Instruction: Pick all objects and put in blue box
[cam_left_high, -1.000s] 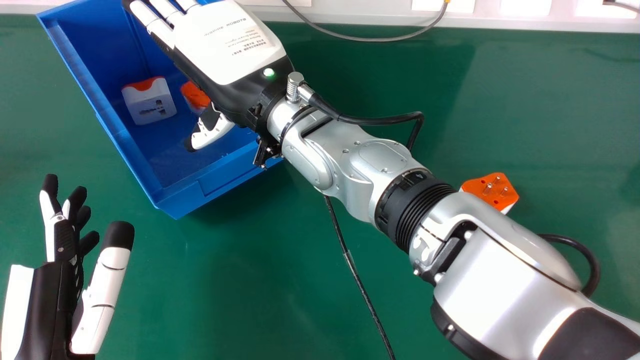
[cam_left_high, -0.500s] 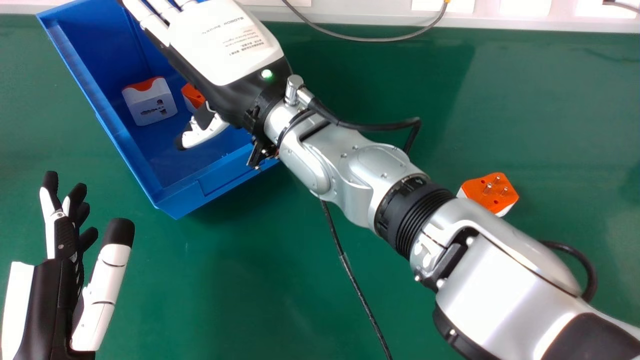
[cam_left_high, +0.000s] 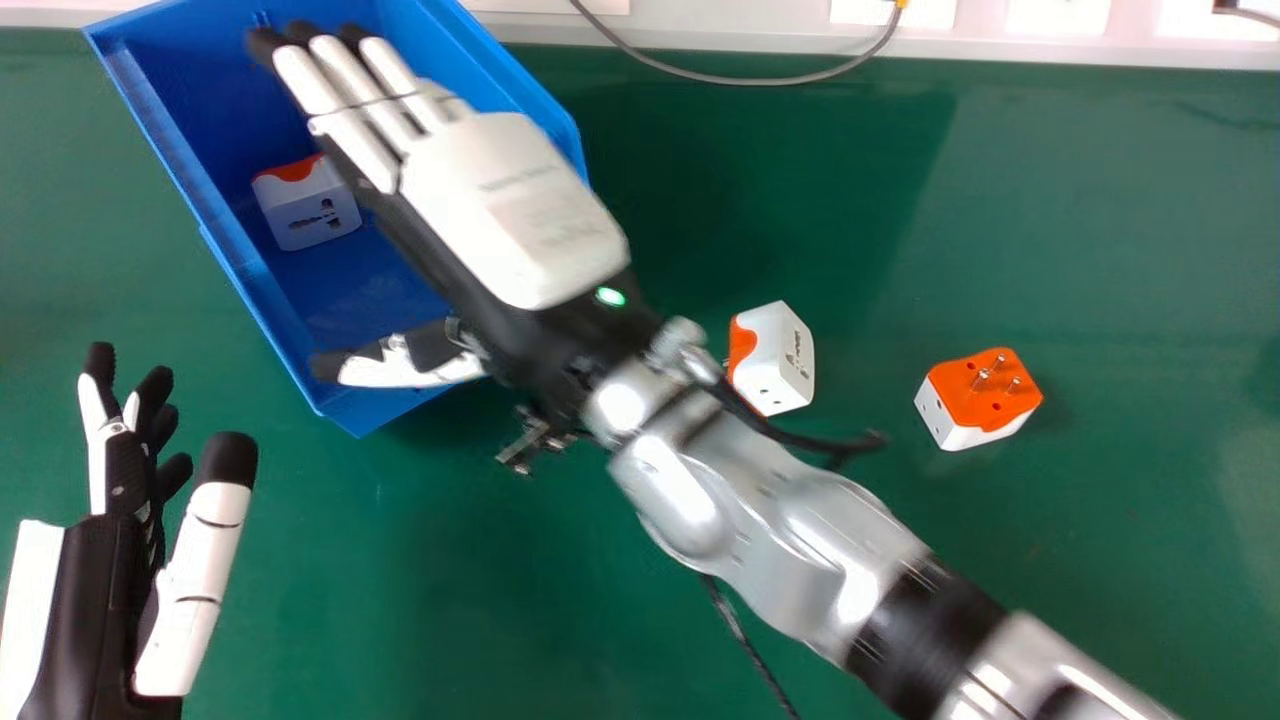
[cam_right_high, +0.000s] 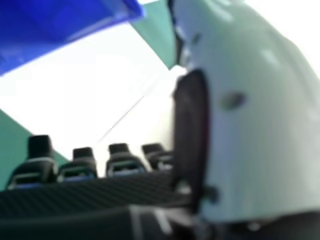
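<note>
In the head view my right hand (cam_left_high: 510, 210) is over the blue box (cam_left_high: 250, 290), fingers straight and empty. A white and orange adapter (cam_left_high: 308, 212) lies inside the box, beside those fingers. Two more adapters are on the green table: one (cam_left_high: 785, 360) just beyond my right forearm, another (cam_left_high: 975, 400) farther right with its pins up. My left hand (cam_left_high: 125, 480) rests at the lower left, its fingers relaxed. In the right hand view my right hand (cam_right_high: 125, 162) has its fingers extended, and part of the blue box (cam_right_high: 65, 30) shows.
A grey cable (cam_left_high: 740, 80) loops at the table's far edge, by a white ledge (cam_left_high: 700, 30). A dark cable (cam_left_high: 745, 640) runs beneath my right forearm. Green table (cam_left_high: 480, 580) lies between my left hand and that forearm.
My right hand has moved back toward the near right across the box, and its forearm has shifted down, uncovering the nearer table adapter. The orange adapter in the box is now hidden behind the hand.
</note>
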